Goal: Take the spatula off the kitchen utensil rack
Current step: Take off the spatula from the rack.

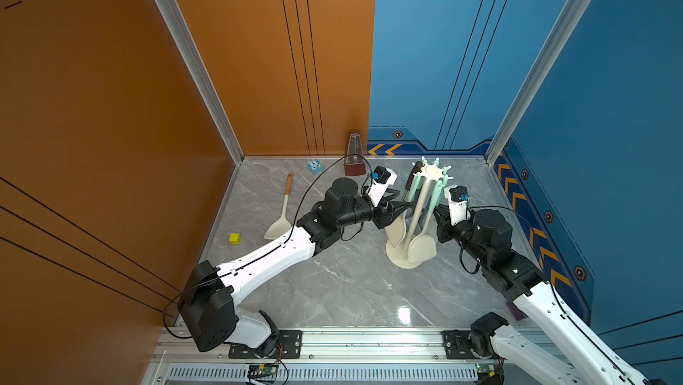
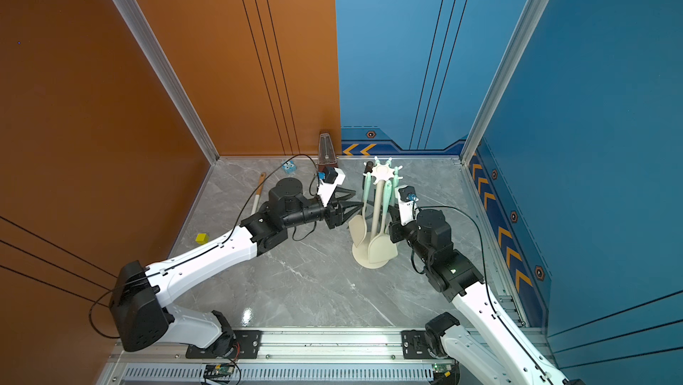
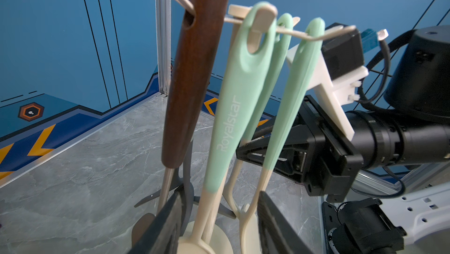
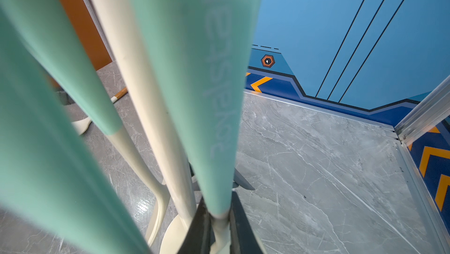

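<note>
The kitchen utensil rack (image 1: pixel 417 213) (image 2: pixel 376 213) stands right of centre on its round base, and several utensils hang from its crown. My right gripper (image 4: pixel 219 213) is shut on the cream neck of the mint-handled spatula (image 4: pixel 209 94), whose wide flat head (image 1: pixel 421 248) hangs low over the base. My left gripper (image 3: pixel 220 196) (image 1: pixel 401 206) reaches in from the left. It is open, and its jaws straddle the neck of another mint-handled utensil (image 3: pixel 233 109) without touching it. A brown wooden handle (image 3: pixel 194 70) hangs beside that one.
A loose cream spatula with a wooden handle (image 1: pixel 282 209) lies on the marble floor at the left. A yellow cube (image 1: pixel 234 238), a blue toy block (image 1: pixel 314 167) and a brown metronome (image 1: pixel 355 159) stand around it. Walls close the back and both sides.
</note>
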Robot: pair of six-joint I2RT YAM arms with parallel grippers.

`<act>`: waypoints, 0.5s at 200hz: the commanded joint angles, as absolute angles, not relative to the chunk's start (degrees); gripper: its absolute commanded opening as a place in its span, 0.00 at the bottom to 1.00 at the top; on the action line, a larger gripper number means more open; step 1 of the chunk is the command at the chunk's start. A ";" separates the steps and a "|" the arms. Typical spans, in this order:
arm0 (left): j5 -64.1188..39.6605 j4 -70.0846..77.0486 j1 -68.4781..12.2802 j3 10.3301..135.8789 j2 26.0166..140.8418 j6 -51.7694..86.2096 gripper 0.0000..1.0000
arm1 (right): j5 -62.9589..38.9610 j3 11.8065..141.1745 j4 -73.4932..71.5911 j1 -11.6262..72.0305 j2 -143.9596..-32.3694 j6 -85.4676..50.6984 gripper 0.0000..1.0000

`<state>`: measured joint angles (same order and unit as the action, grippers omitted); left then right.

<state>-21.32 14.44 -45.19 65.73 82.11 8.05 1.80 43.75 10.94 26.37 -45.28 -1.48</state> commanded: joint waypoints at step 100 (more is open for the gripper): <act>-24.30 15.91 -46.93 71.94 87.95 10.89 0.45 | 4.66 41.04 15.43 26.45 -44.13 -2.89 0.14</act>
